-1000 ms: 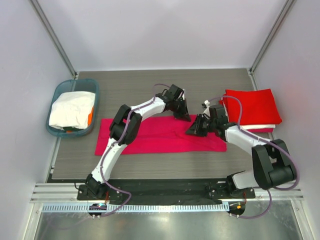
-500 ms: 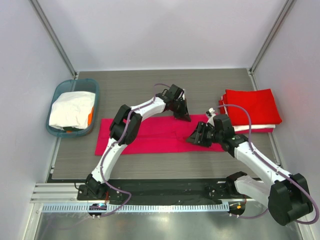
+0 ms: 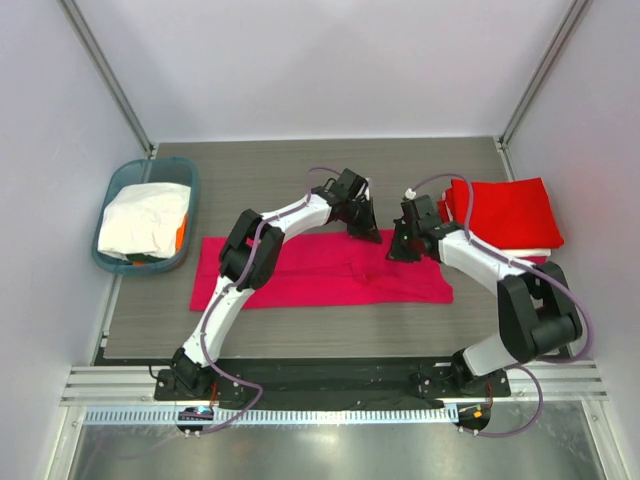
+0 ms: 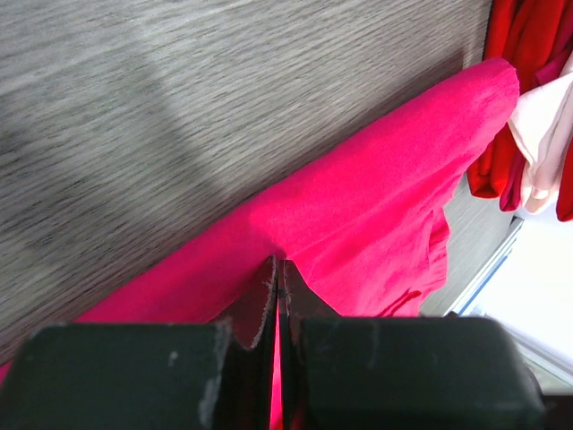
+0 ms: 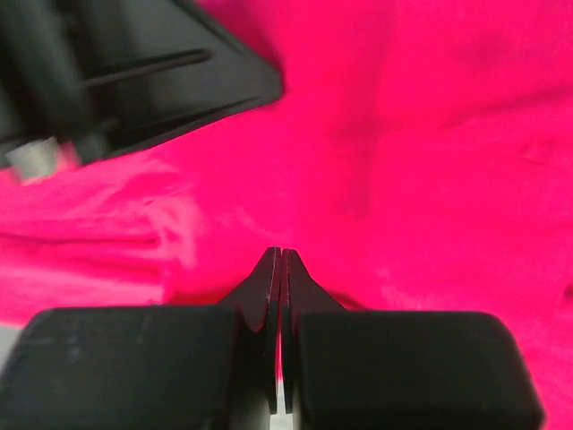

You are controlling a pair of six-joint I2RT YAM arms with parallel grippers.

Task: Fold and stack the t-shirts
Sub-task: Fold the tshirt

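The magenta-pink t-shirt (image 3: 300,272) lies as a long folded strip across the table's middle. My left gripper (image 3: 362,234) is shut on its far edge, and the left wrist view shows the cloth (image 4: 376,197) puckered at the tips (image 4: 278,262). My right gripper (image 3: 397,250) sits just to the right, shut, tips pressed into the same cloth (image 5: 403,134), with pink showing between the fingers (image 5: 281,253). Folded red t-shirts (image 3: 505,212) are stacked at the right on a white one (image 3: 530,255).
A teal basket (image 3: 118,180) with white cloth (image 3: 145,218) stands at the left by the wall. Frame posts rise at both back corners. Bare grey table (image 3: 300,175) lies behind the shirt, and a metal rail (image 3: 320,385) runs along the near edge.
The right gripper left the shirt's near right part, opened, moved back a little to the middle of the cloth near the left gripper and shut there. The left gripper stayed put.
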